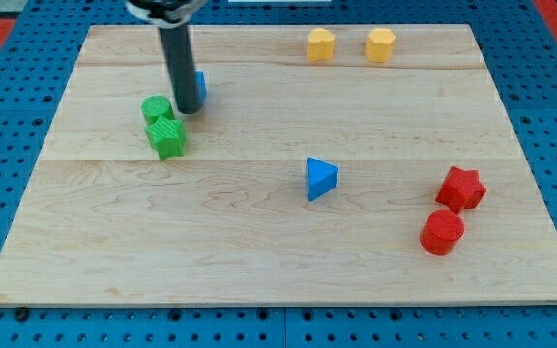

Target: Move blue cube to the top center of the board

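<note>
The blue cube point(199, 85) sits at the board's upper left, mostly hidden behind my dark rod; only its right edge shows. My tip point(188, 108) rests on the board right in front of the cube, touching or nearly touching it, I cannot tell which. Just left of and below the tip are a green cylinder point(156, 108) and a green star-shaped block point(167, 137), close together.
A yellow heart-shaped block and a yellow hexagonal block point(320, 44) point(380, 44) stand at the top, right of centre. A blue triangular block point(320, 179) lies near the middle. A red star point(460, 188) and a red cylinder point(442, 232) sit at the lower right. The wooden board point(259, 251) lies on a blue pegboard.
</note>
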`<state>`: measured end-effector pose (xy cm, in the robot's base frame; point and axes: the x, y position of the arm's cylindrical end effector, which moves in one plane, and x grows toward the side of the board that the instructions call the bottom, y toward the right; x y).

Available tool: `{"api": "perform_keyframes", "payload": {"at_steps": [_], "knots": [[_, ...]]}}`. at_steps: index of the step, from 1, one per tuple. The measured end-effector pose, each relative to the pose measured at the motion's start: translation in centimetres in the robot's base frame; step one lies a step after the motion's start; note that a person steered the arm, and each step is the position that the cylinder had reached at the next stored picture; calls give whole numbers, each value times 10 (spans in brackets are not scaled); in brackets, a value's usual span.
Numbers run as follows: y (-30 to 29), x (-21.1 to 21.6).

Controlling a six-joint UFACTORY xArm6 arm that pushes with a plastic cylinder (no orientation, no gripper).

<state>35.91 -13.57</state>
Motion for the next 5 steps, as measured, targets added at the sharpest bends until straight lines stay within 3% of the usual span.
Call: {"api": "perform_keyframes", "payload": {"at_steps": [1, 3, 5], "knots": [[-15, -11], [44, -35], [65, -67]]}}
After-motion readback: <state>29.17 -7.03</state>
